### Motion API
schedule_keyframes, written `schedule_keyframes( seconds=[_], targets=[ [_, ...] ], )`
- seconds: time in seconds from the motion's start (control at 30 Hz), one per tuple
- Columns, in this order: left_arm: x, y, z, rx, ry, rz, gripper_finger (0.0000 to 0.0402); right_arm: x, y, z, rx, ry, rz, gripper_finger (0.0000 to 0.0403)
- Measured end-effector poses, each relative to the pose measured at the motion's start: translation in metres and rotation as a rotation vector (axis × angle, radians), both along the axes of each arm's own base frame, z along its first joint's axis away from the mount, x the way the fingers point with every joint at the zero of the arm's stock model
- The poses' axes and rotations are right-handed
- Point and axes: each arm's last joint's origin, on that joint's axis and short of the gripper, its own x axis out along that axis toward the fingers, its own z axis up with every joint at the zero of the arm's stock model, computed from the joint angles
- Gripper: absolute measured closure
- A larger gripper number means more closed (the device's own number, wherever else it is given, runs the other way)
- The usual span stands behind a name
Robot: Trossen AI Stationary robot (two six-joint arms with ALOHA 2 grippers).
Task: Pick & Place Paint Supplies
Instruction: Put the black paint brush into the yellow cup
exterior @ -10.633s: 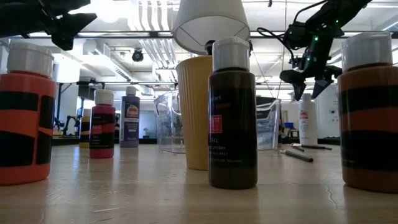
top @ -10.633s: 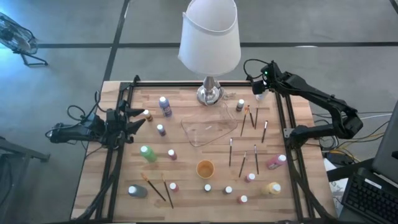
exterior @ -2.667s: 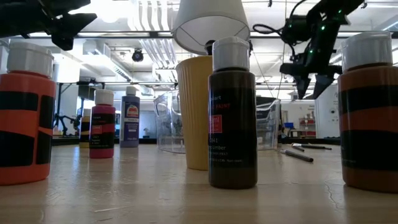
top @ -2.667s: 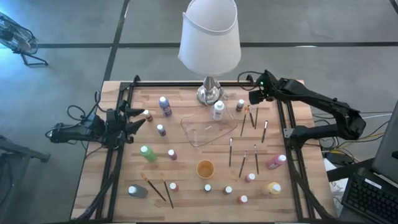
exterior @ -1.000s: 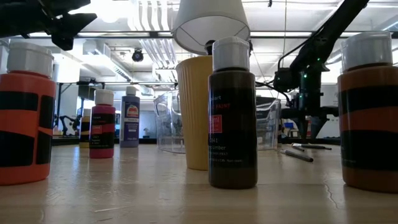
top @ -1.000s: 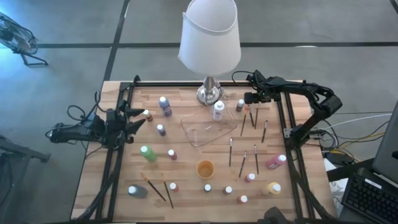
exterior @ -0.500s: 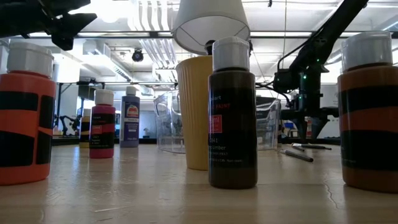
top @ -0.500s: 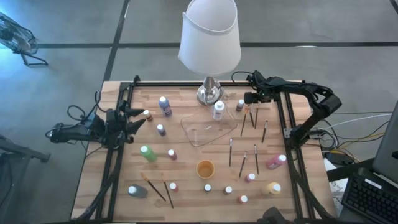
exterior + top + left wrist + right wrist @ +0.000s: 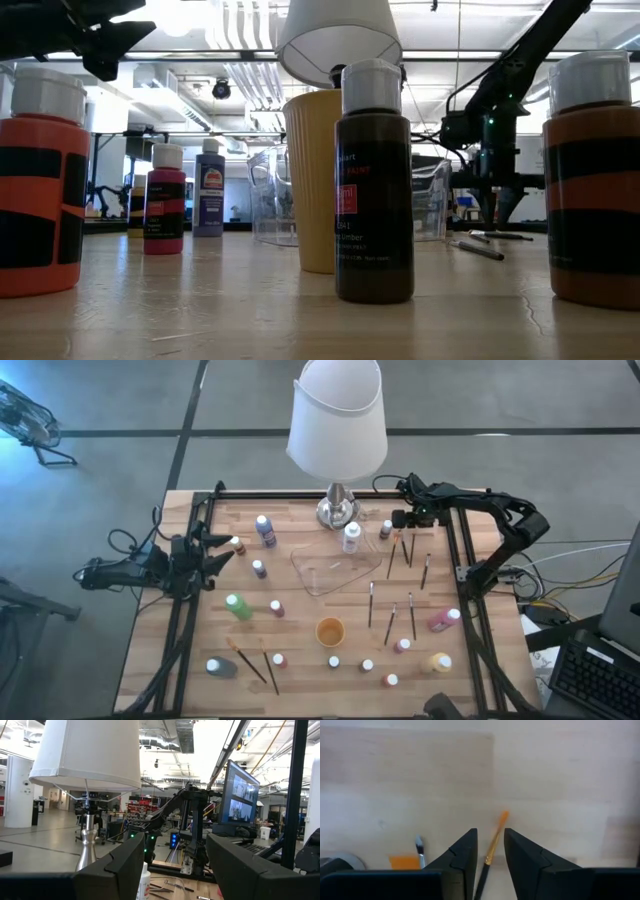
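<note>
My right gripper [image 9: 399, 524] stands low over the table's far right, pointing down. Its fingers [image 9: 490, 834] are a narrow gap apart, one on each side of a thin brush [image 9: 495, 837] with an orange end that lies flat on the wood. Two more brushes [image 9: 411, 548] [image 9: 426, 570] lie beside it. A small bottle [image 9: 386, 529] stands just to its left. A white bottle [image 9: 351, 538] stands at the far edge of the clear tray [image 9: 335, 570]. Other paint bottles [image 9: 238, 606] and brushes [image 9: 268, 670] are spread over the table. My left gripper [image 9: 218, 550] waits open at the left edge. My right gripper has the brush's upper stretch [image 9: 492, 846] in the gap between its two fingers, which come from above and lie along either side of it. The brush rests flat on the table. Whether the fingers touch it, I cannot tell.
A lamp with a white shade [image 9: 337, 415] stands on its metal base [image 9: 338, 512] at the far middle. A small orange cup [image 9: 330, 630] stands in the middle, nearer the front. Black frame rails [image 9: 458, 575] run along both sides.
</note>
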Motion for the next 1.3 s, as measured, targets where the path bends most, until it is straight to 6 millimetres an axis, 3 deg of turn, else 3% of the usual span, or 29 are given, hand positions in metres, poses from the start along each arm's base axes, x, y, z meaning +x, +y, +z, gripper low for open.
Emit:
schedule_keyframes(
  seconds=[0.17, 0.57, 0.73, 0.93, 1.3],
  targets=[
    [0.000, 0.000, 0.000, 0.000, 0.000, 0.000, 0.0183, 0.000, 0.001, 0.000, 0.007, -0.001, -0.039, 0.0305],
    [0.000, 0.000, 0.000, 0.000, 0.000, 0.000, 0.0183, 0.006, 0.008, -0.007, -0.016, 0.036, -0.100, 0.0233],
    [0.000, 0.000, 0.000, 0.000, 0.000, 0.000, 0.0183, 0.009, 0.006, -0.011, -0.047, 0.053, -0.127, 0.0224],
    [0.000, 0.000, 0.000, 0.000, 0.000, 0.000, 0.0183, 0.009, 0.006, -0.011, -0.055, 0.057, -0.130, 0.0259],
    [0.000, 0.000, 0.000, 0.000, 0.000, 0.000, 0.0183, 0.009, 0.007, -0.012, -0.048, 0.068, -0.113, 0.0369]
  ],
)
